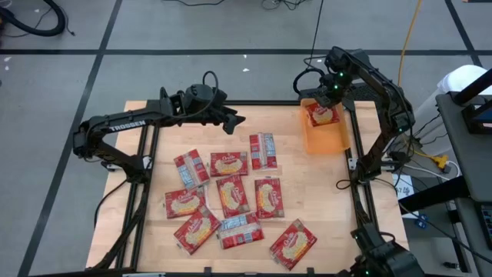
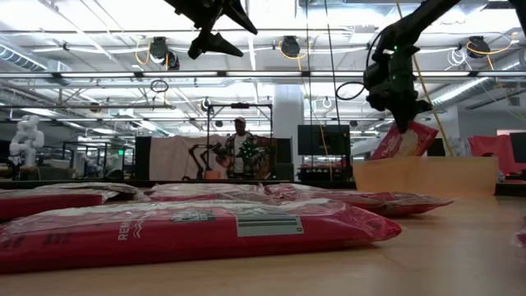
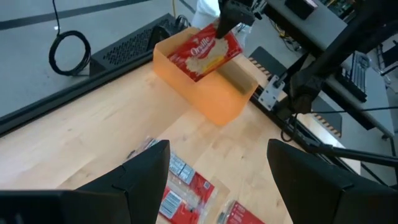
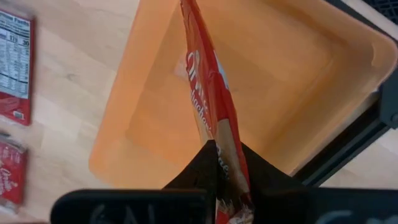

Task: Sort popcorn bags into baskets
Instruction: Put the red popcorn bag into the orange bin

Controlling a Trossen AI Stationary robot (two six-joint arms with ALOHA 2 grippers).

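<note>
The orange basket (image 1: 327, 138) sits at the table's far right. My right gripper (image 1: 328, 94) hovers over it, shut on one red popcorn bag (image 1: 323, 114), which also shows in the left wrist view (image 3: 204, 51) and low view (image 2: 404, 140). Several more red bags (image 1: 223, 192) lie flat on the wood in the table's middle; some show their label sides. My left gripper (image 1: 234, 120) hangs open in the air above the far middle of the table, over no bag; its fingers stand wide apart in its own wrist view (image 3: 217, 180). My right gripper pinches the bag's upper end (image 4: 219, 152) between its two fingers (image 4: 198, 168), coming from above and pointing down. The bag hangs tilted below the fingers with its lower end (image 4: 191, 25) inside the basket. I cannot tell whether that end touches the basket's floor.
The basket's wall (image 2: 427, 174) hides the bag's lower part in the low view. A dark frame rail (image 1: 355, 146) runs along the table's right edge beside the basket. Bare wood (image 1: 284, 123) lies between the basket and the spread of bags. A person stands far off in the room (image 2: 240, 148).
</note>
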